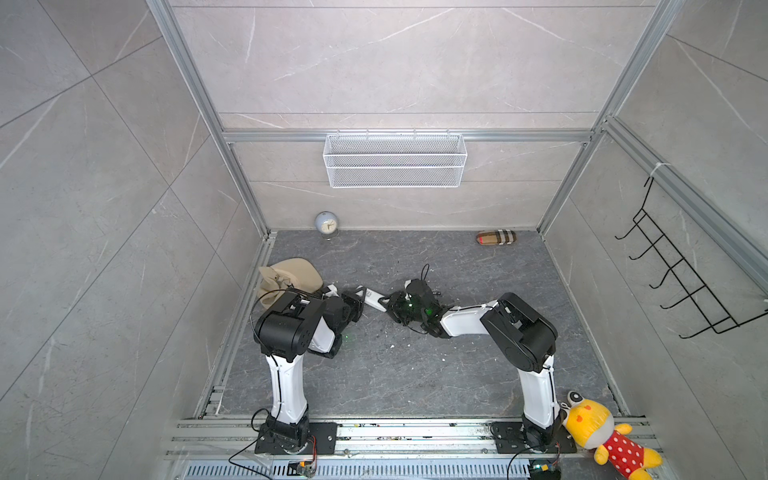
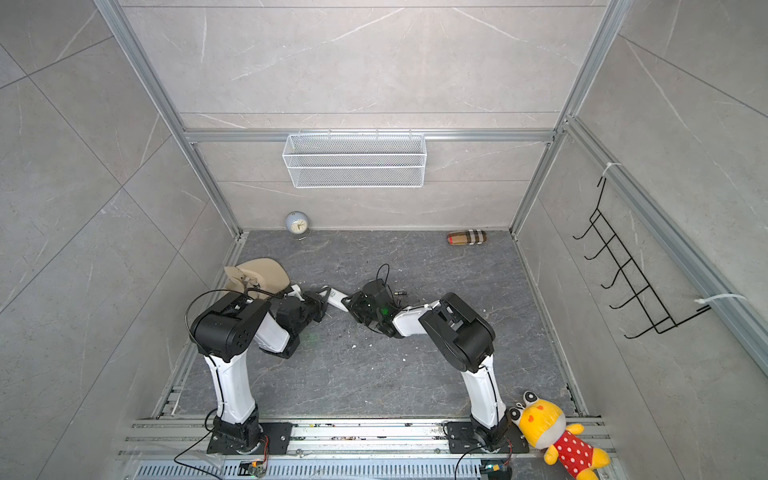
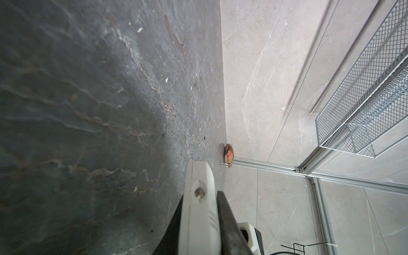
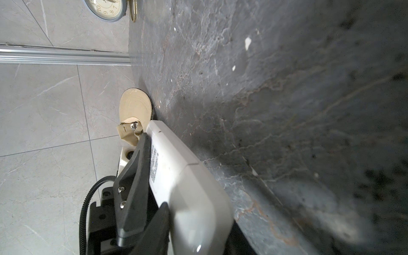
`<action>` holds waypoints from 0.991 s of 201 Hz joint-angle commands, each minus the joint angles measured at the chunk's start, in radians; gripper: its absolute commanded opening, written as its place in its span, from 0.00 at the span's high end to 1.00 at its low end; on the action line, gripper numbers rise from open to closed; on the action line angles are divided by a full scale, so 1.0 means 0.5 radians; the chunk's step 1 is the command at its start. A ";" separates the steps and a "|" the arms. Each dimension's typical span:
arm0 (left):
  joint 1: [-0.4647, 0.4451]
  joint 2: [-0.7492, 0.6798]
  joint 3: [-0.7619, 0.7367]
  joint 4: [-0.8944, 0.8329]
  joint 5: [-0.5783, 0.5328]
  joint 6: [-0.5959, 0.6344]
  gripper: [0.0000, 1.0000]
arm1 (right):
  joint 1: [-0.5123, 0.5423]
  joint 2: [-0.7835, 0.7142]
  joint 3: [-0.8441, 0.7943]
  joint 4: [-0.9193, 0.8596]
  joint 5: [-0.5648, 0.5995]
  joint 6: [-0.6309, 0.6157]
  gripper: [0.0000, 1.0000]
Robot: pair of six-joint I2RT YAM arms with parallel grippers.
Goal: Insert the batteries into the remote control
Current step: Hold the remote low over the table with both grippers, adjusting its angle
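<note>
**mik:** Starting at the front: the plush toy sits by the right arm's base, out of play. Mid-tabletop, the remote control hangs between both arms, back side showing, cover apparently on.

**jo:** Yep. The left tool is clamped tight on one end. The right tool straddles the other end, jaws hugging it, but I can't tell if it's really pinching.

**mik:** That's my worry. If the left lets go while the right is loose, the remote drops or swings. And if both pull against each other to slide the cover, that slick plastic could twist out.

**jo:** Also, batteries? I can't spot them anywhere, and neither tool is free to fetch one.

**mik:** Plus the cap lies just behind the left tool, easy to snag when backing off. The clock and plaid case at the far wall are well clear.
</note>
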 commanded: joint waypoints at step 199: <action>0.048 0.030 -0.014 0.170 0.008 0.288 1.00 | -0.060 -0.071 0.114 -1.222 0.218 -0.728 0.66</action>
